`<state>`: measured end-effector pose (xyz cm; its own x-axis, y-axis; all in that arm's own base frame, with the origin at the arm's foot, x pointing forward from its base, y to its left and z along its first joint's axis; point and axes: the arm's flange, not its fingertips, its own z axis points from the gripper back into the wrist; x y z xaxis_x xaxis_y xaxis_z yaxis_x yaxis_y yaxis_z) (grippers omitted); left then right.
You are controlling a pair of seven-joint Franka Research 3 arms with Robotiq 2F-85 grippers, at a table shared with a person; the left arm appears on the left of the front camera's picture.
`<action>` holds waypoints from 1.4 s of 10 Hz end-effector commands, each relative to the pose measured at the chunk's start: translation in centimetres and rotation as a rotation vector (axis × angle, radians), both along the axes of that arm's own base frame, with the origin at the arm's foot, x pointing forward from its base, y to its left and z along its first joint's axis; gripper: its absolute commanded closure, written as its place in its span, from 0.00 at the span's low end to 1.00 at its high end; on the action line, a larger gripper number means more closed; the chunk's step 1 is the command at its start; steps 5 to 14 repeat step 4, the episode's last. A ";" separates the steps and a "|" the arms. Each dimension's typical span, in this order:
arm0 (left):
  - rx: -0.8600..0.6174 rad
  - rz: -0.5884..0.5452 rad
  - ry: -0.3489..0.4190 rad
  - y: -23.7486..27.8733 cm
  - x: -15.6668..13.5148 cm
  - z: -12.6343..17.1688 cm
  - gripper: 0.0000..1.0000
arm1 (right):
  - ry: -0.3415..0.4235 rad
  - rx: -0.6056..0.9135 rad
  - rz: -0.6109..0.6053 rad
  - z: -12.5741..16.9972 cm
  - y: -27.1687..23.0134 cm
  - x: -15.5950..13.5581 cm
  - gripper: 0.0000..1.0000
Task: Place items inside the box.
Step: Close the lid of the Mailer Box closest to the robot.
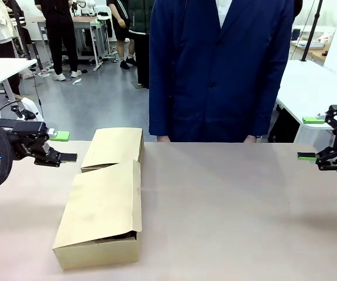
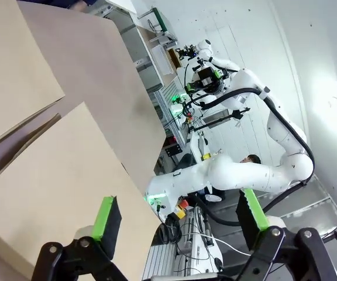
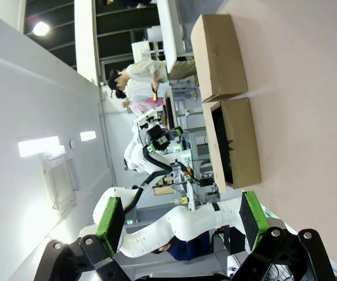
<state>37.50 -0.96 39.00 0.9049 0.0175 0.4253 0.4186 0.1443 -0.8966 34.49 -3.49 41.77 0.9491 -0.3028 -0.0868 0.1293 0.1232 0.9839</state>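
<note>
A brown cardboard box (image 1: 98, 216) lies on the left half of the table, with its lid folded down over it and a dark slit under the front edge. A second cardboard part (image 1: 113, 146) adjoins it at the far end. My left gripper (image 1: 63, 146) hovers open beside that far part, at the table's left edge, holding nothing. At the right edge my right gripper (image 1: 309, 138) is open too and holds nothing. The left wrist view has the open left gripper (image 2: 180, 216) beside the box. In the right wrist view, the open right gripper (image 3: 181, 215) faces the box (image 3: 239, 146). The items are out of view.
A person in a navy coat (image 1: 218, 70) stands at the far side with both hands (image 1: 162, 139) at the table's edge. The tan table (image 1: 233, 211) stretches bare to the right of the box. White tables stand beyond, left and right.
</note>
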 end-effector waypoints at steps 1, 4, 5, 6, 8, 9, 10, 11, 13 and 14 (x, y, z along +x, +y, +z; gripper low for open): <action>-0.016 0.005 -0.015 0.1 0.0 0.2 0.00 | 0.012 0.016 -0.017 0.3 0.2 0.2 0.00; -0.016 0.005 -0.015 0.1 0.0 0.2 0.00 | 0.012 0.016 -0.017 0.3 0.2 0.2 0.00; -0.016 0.005 -0.015 0.1 0.0 0.2 0.00 | 0.012 0.016 -0.017 0.3 0.2 0.2 0.00; -0.016 0.005 -0.015 0.1 0.0 0.2 0.00 | 0.012 0.016 -0.017 0.3 0.2 0.2 0.00; -0.016 0.005 -0.015 0.1 0.0 0.2 0.00 | 0.012 0.016 -0.017 0.3 0.2 0.2 0.00; -0.016 0.005 -0.015 0.1 0.0 0.2 0.00 | 0.012 0.016 -0.017 0.3 0.2 0.2 0.00; -0.016 0.005 -0.015 0.1 0.0 0.2 0.00 | 0.012 0.016 -0.017 0.3 0.2 0.2 0.00; -0.016 0.005 -0.015 0.1 0.0 0.2 0.00 | 0.012 0.016 -0.017 0.3 0.2 0.2 0.00; -0.016 0.005 -0.015 0.1 0.0 0.2 0.00 | 0.012 0.016 -0.017 0.3 0.2 0.2 0.00; -0.016 0.005 -0.015 0.1 0.0 0.2 0.00 | 0.012 0.016 -0.017 0.3 0.2 0.2 0.00</action>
